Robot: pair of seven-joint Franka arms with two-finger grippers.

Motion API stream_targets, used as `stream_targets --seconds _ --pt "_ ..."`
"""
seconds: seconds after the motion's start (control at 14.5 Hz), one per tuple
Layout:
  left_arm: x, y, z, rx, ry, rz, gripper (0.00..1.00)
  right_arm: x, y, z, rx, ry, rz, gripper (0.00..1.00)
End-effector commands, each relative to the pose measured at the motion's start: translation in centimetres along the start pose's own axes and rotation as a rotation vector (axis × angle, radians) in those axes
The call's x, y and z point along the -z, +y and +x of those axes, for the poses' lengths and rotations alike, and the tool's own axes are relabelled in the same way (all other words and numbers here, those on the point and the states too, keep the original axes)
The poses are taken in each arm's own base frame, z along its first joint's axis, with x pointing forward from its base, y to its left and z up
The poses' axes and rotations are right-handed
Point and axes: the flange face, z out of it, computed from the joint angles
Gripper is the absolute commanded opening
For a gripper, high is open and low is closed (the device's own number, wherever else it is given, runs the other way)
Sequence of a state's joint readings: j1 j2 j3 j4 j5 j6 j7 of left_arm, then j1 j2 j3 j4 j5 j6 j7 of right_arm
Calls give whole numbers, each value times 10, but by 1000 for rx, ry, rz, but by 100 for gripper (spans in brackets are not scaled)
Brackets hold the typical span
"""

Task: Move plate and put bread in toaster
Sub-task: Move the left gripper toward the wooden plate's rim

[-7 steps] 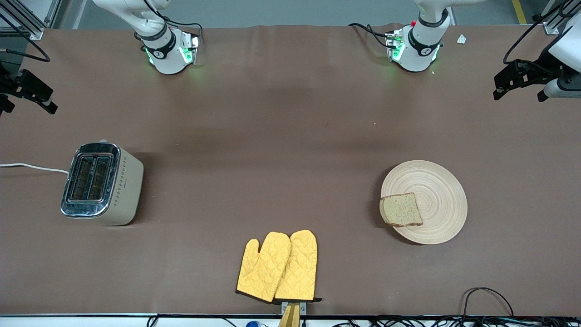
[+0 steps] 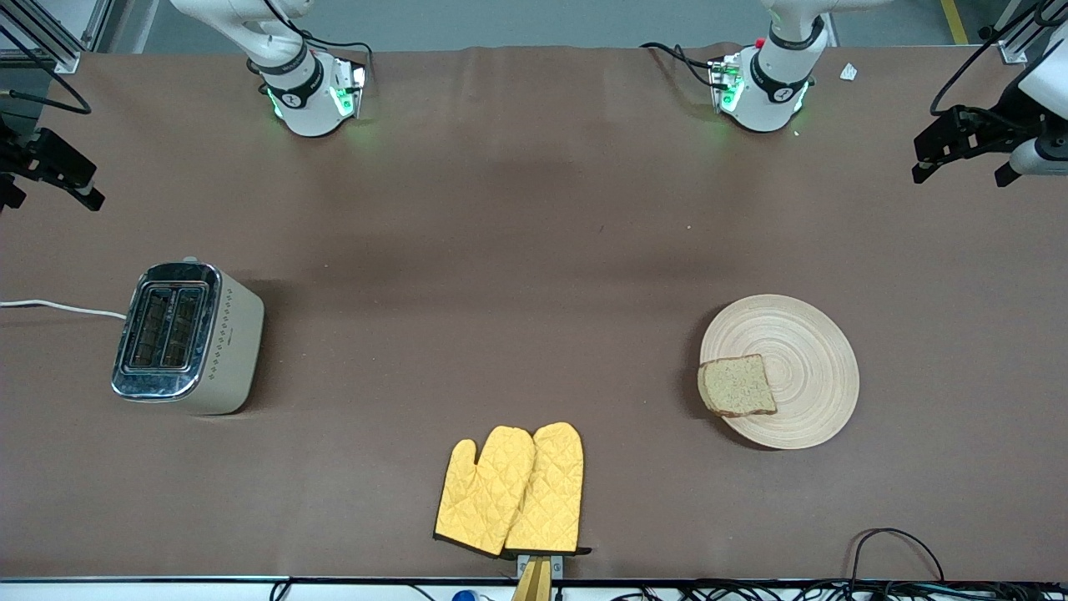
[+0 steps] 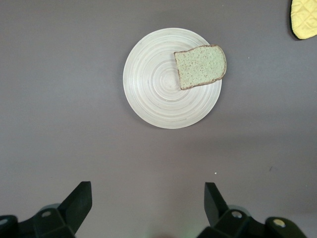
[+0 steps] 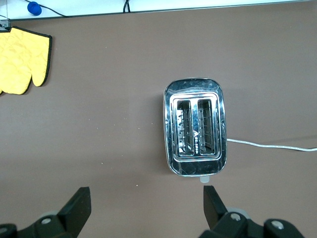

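The round beige wooden plate (image 2: 805,346) lies toward the left arm's end of the table. The brown bread slice (image 2: 738,386) lies flat on it, overhanging the rim on the toaster's side. The left wrist view shows the plate (image 3: 153,84) and bread (image 3: 200,66) from above. The cream toaster (image 2: 188,338) with chrome top stands toward the right arm's end, both slots empty in the right wrist view (image 4: 195,133). My left gripper (image 2: 959,175) hangs open and empty high over the table's end, fingers wide (image 3: 147,197). My right gripper (image 2: 50,199) hangs open and empty over the other end (image 4: 146,199).
A pair of yellow oven mitts (image 2: 513,491) lies at the table's front edge, between toaster and plate. It also shows in the wrist views (image 3: 304,20) (image 4: 22,59). The toaster's white cord (image 2: 58,307) runs off the table's end. Cables hang along the front edge (image 2: 893,551).
Both grippers have barely moved in the front view. Plate, bread and toaster have not moved.
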State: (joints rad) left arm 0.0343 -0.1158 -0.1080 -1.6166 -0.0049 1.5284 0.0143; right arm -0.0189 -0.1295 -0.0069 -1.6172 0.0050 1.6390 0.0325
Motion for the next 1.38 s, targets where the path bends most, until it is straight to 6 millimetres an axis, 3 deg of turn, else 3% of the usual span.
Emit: stream_targets --seconds 0.0,0.34,0.55,1.03,1.31 --pt "-30 -20 26 19 -49 -127 100 -1 -1 0 3 6 15 100" --pt "-61 -62 45 120 -62 -280 100 0 0 -1 2 8 15 100" --pt "-106 -77 67 94 -91 -330 100 -1 0 0 2 6 15 100" --pt "-189 -88 100 -33 -99 -452 100 0 -2 -1 5 9 16 100" --pt "-245 -135 104 -90 -76 -574 100 0 -2 -1 5 8 16 100"
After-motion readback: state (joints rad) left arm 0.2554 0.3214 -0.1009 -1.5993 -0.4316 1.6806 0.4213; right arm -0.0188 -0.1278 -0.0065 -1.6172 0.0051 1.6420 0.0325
